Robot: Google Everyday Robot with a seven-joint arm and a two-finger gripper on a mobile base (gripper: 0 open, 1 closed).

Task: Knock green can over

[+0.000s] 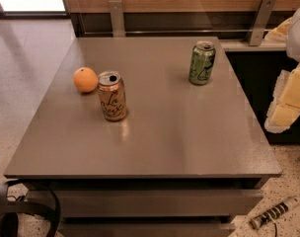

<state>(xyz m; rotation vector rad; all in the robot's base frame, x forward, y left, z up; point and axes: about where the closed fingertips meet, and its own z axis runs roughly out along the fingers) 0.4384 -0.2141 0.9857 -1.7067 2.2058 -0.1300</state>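
Note:
The green can [202, 63] stands upright on the grey table [179, 132], towards the back right. It is slim, with dark script, pale swirls and a silver top. My gripper [287, 100] shows as a pale yellow-white shape at the right edge of the view. It is beyond the table's right side, well apart from the green can and a little nearer to me than it. It touches nothing.
An orange-tan can [112, 96] stands upright left of centre, with an orange [85, 79] just to its left. A wood-panelled wall with metal brackets [116, 16] runs behind the table. Cables lie on the floor at the lower left [21, 211] and lower right [273, 214].

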